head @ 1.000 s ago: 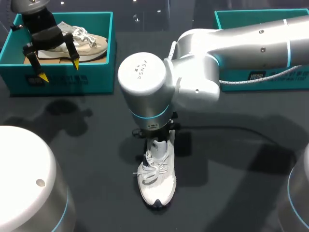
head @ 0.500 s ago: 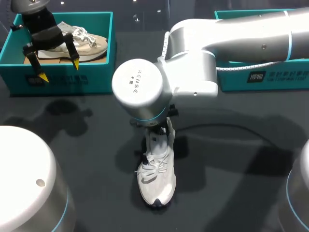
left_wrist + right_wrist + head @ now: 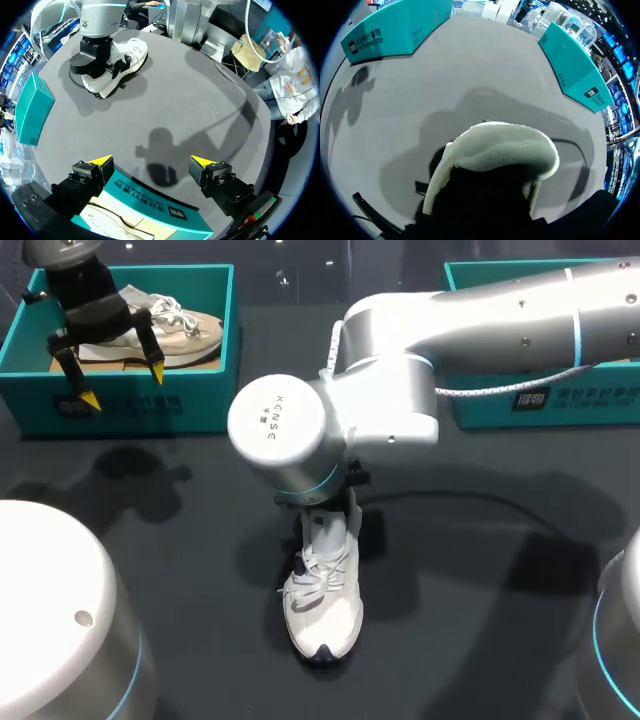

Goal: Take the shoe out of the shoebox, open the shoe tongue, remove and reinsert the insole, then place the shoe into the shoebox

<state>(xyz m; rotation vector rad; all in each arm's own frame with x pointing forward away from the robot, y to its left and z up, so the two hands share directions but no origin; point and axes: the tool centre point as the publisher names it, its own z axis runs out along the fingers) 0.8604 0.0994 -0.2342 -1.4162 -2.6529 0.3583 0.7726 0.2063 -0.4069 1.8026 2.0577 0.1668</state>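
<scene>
Shoe: a white shoe [image 3: 322,605] lay on the table at lower centre of the head view, toe toward the bottom edge, heel under the right arm's wrist.
Shoe vs right claw: the right arm [image 3: 400,400] came in from the right edge and stood straight over the heel end. The right claw itself was hidden beneath the wrist.
Right claw state: could not be told. Its own camera showed only a pale padded flap of the shoe [image 3: 505,150] close up, with a dark hollow under it.
Left claw: the left claw [image 3: 124,386] hung at upper left of the head view over the front wall of the left box [image 3: 130,410], spread wide and holding nothing. In its wrist view the yellow tips [image 3: 150,161] stood well apart, with the box edge just below them.
Shoe vs left claw: well apart. From the left wrist the shoe [image 3: 125,60] sat far ahead, with the right arm's wrist on it.
Materials: shoe was white mesh and smooth panels, white laces loosely crossed, dark patch at the toe tip. The flap looked fleecy with a rounded edge.
Boxes: the left box was teal card, open-topped, with a beige shoe [image 3: 185,330] on its side inside. The right box [image 3: 560,400] was also teal, at upper right, partly behind the arm.
Surface: the table [image 3: 480,640] was dark grey and matte, with soft arm shadows across it.
</scene>
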